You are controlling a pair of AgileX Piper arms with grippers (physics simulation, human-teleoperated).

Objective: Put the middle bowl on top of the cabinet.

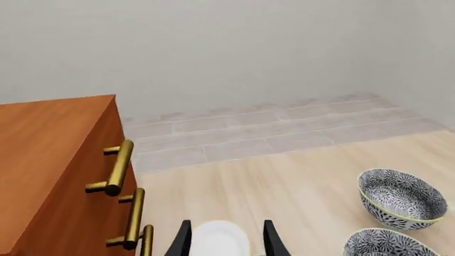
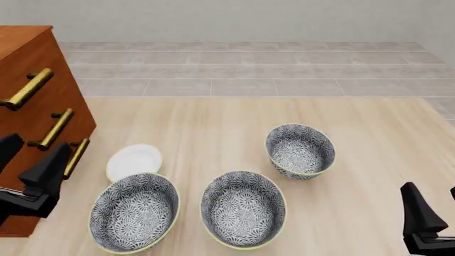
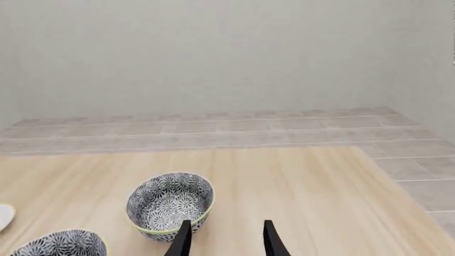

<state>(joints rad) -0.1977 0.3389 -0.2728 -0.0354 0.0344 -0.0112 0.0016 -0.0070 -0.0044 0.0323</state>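
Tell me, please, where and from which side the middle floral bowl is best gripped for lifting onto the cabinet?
Probably by its rim, from above. The middle floral bowl sits upright and open, so its thin pale yellow-green rim offers an edge to pinch, one finger inside, one outside. Its round wall looks too wide to span. The side away from the left bowl has more room.

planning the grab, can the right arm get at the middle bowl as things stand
Probably yes: the right gripper is open, with bare table between it and the middle bowl. The far bowl sits clear of that path.
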